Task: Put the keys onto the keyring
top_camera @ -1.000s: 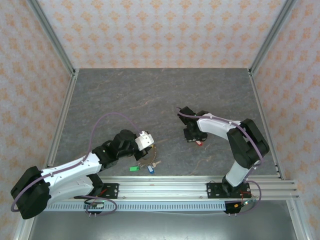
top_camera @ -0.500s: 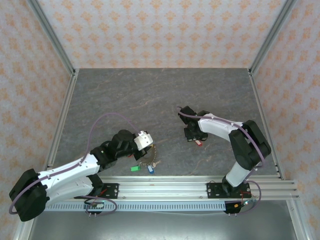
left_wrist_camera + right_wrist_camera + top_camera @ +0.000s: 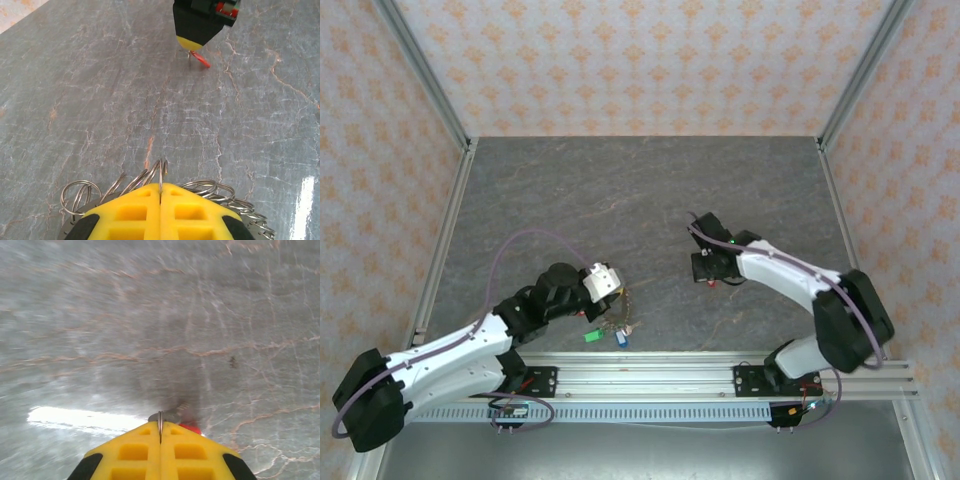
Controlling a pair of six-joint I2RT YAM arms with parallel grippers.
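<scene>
My left gripper (image 3: 614,298) (image 3: 160,188) is shut on a thin wire loop of the keyring (image 3: 621,312) (image 3: 161,172), raised well over the table near the front edge. Small split rings (image 3: 75,192) fan out on both sides of its yellow fingertips. A green-tagged key (image 3: 588,337) and a blue-tagged key (image 3: 622,339) hang from the keyring. My right gripper (image 3: 709,277) (image 3: 160,429) (image 3: 199,30) is shut on the small metal ring of the red-tagged key (image 3: 190,428) (image 3: 202,59) (image 3: 718,283), just over the table at centre right.
The grey marbled table (image 3: 620,190) stretches open behind and between the two arms. An aluminium rail (image 3: 720,365) runs along the near edge. Metal frame posts (image 3: 440,250) and patterned walls (image 3: 640,60) bound the sides and the back.
The right gripper's jaws have closed on the red key and its elbow has swung out to the right. The left arm has edged slightly up with the keyring.
</scene>
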